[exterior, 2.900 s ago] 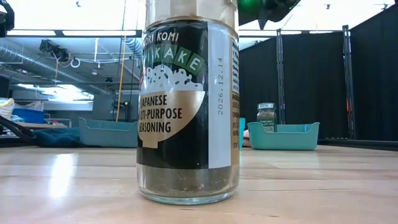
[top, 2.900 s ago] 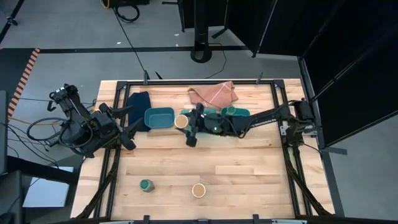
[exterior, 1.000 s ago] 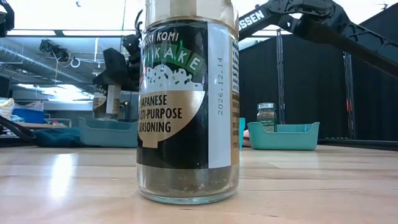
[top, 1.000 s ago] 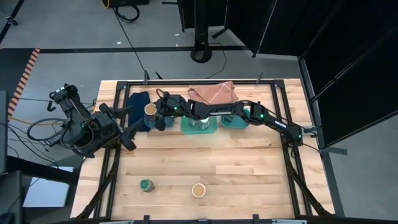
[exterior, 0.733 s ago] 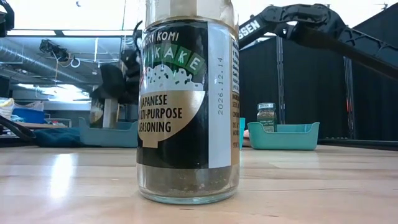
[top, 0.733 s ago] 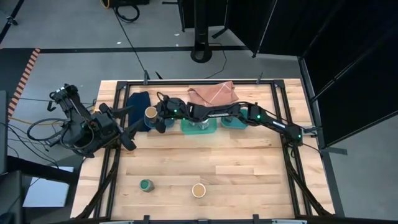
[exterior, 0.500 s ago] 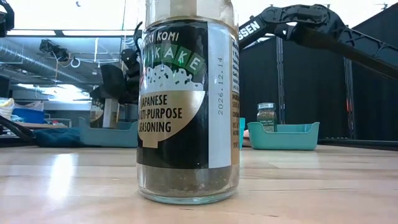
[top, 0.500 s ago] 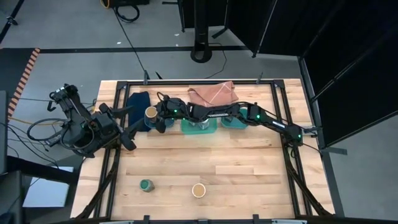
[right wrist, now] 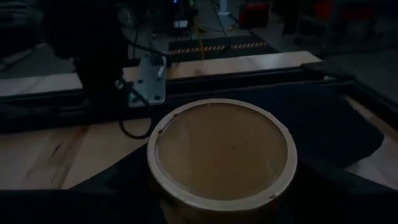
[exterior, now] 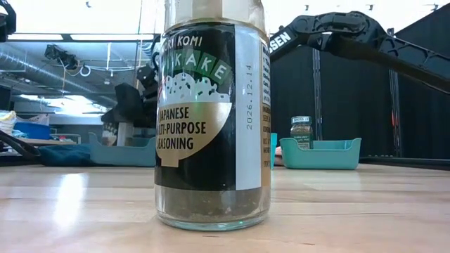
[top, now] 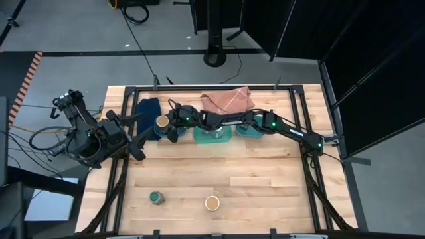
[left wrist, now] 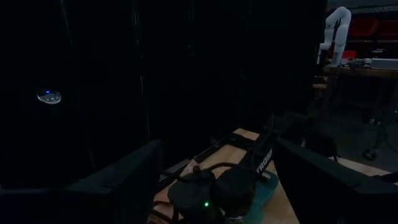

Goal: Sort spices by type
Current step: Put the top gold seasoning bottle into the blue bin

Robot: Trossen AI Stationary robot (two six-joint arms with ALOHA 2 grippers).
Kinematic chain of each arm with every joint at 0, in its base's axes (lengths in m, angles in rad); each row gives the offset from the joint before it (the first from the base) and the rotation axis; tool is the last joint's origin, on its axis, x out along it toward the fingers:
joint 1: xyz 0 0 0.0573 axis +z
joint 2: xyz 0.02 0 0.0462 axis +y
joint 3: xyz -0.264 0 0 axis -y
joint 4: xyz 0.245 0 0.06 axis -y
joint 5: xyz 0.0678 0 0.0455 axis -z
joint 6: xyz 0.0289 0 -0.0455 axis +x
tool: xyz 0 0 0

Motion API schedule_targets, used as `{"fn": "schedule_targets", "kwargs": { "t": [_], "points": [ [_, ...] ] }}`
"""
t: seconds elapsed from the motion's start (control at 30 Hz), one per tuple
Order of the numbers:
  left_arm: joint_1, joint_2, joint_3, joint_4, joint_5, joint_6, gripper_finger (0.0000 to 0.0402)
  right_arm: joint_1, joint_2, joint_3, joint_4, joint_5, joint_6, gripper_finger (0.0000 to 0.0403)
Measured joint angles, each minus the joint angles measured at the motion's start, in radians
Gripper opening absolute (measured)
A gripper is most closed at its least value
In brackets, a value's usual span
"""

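My right arm reaches across the far side of the table, and my right gripper (top: 163,123) is shut on a tan-lidded spice jar (top: 161,121) over the left teal tray (exterior: 123,151). The right wrist view shows that jar's lid (right wrist: 222,149) close up. A green-lidded jar (top: 156,197) and a second tan-lidded jar (top: 212,202) stand upright near the table's near edge; the latter fills the low view (exterior: 211,112). Another jar (exterior: 301,131) stands in the right teal tray (exterior: 320,153). My left gripper (top: 136,143) waits, open, at the table's left edge. My right gripper pinches the tan-lidded jar between its two fingers, by the sides just below the lid (right wrist: 186,208). The fingers come from above, slanting in from the table's right. The jar is upright with its lower part (exterior: 112,137) behind the left tray's wall. I cannot tell whether it rests on the tray's floor.
A middle teal tray (top: 212,136) lies under my right arm, so its contents are mostly hidden. A dark blue cloth (top: 147,107) and a pink cloth (top: 228,100) lie along the far edge. Bare wood spreads across the table's middle.
My right gripper has gone down with the tan-lidded jar, from above the left tray's rim to inside the tray. It stays shut on the jar, and the jar stays upright.
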Motion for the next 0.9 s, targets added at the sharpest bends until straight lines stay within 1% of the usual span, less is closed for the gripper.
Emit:
{"fn": "schedule_targets", "kwargs": {
  "t": [0.2, 0.43, 0.63, 0.9],
  "points": [
    [0.0, 0.0, 0.0, -0.002, 0.0, -0.004, 0.0308, -0.001, -0.002, 0.0, 0.001, 0.012, -0.018, 0.0287],
    [0.0, 0.0, 0.0, -0.003, 0.0, -0.005, 0.0308, -0.001, -0.002, 0.0, 0.002, 0.011, -0.018, 0.03],
    [0.0, 0.0, 0.0, -0.003, 0.0, -0.005, 0.0308, -0.001, -0.002, 0.0, 0.002, 0.004, -0.049, 0.0296],
    [0.0, 0.0, 0.0, -0.003, 0.0, -0.005, 0.0308, -0.001, -0.002, 0.0, -0.007, 0.0, -0.045, 0.0308]
  ]
}}
